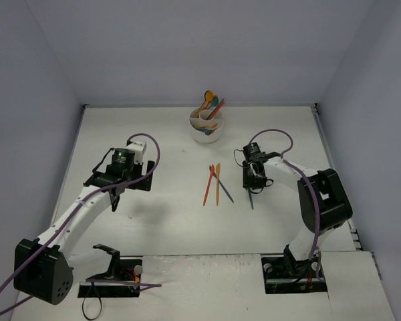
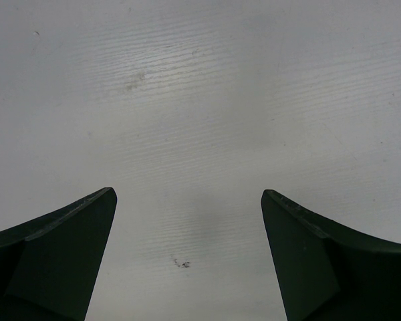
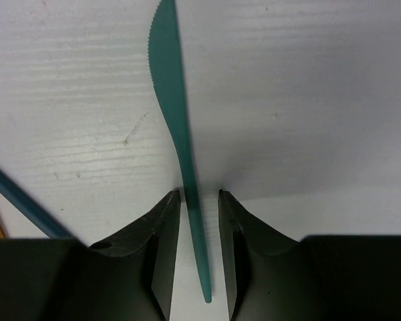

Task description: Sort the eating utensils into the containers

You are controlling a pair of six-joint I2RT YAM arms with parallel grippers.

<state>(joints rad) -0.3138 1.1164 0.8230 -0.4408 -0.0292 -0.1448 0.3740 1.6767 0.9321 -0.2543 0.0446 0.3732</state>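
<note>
Top view: you see the white cup (image 1: 206, 127) at the table's (image 1: 154, 227) far side, with upright utensils (image 1: 212, 103) in it. Three loose utensils (image 1: 216, 184) lie mid-table, with the right pincer (image 1: 252, 182) just beside them.
Left wrist: only bare table here. The left pincer (image 2: 187, 257) is spread wide and holds nothing.
Right wrist: the teal knife (image 3: 176, 127) lies flat on the table, its handle between the pincer's fingers. The jaws are narrowed but not clamped, and a gap shows on one side.

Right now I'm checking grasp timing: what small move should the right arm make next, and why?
Probably close the right gripper: its jaws flank the handle of the teal knife, a gap showing on one side, so it isn't clamped yet.
</note>
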